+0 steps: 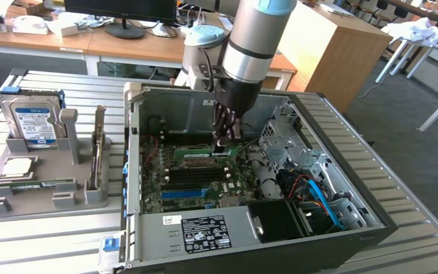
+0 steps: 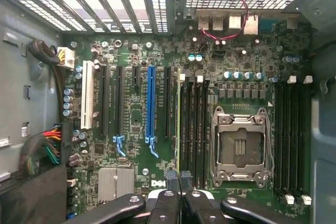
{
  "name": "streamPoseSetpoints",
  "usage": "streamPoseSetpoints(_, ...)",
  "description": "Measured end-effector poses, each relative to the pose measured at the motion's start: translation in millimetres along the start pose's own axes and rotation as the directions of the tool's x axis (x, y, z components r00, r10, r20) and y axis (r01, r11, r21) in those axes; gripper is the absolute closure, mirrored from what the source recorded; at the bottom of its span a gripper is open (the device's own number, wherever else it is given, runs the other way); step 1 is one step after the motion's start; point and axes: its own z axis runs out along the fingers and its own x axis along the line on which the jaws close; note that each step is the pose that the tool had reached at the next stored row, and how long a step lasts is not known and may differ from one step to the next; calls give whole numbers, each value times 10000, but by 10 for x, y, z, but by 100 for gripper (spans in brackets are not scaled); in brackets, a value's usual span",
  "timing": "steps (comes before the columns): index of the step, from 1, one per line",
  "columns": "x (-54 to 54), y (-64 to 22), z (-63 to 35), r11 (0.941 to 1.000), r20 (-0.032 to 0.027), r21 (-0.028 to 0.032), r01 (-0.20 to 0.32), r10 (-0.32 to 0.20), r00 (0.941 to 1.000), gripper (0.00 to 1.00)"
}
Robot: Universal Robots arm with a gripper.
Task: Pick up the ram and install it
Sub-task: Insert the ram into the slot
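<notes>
The ram (image 2: pixel 179 119) is a slim green stick held on edge in my gripper, above the board and its empty black slots. In the exterior view the ram (image 1: pixel 194 153) shows as a green strip with a white label, deep inside the open computer case (image 1: pixel 132 171). My gripper (image 2: pixel 177 176) reaches straight down into the case, and its dark fingertips (image 2: pixel 170 174) are pressed together around the ram's near end. In the exterior view the gripper (image 1: pixel 221 149) sits at the strip's right end. The ram's lower edge and the slot latches under the fingers are hidden.
The empty processor socket (image 2: pixel 241 145) lies just beyond the memory slots, and a long blue slot (image 2: pixel 151 103) on the other side. On the exterior view's left, a grey fixture (image 1: pixel 44 200) holds a hard drive (image 1: pixel 32 123), a processor (image 1: pixel 17 166) and another green stick (image 1: pixel 36 185).
</notes>
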Motion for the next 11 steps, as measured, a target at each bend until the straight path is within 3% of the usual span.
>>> streamPoseSetpoints(11, -1, -2, 52, 10000, 0, 0, 0, 0, 10000, 89)
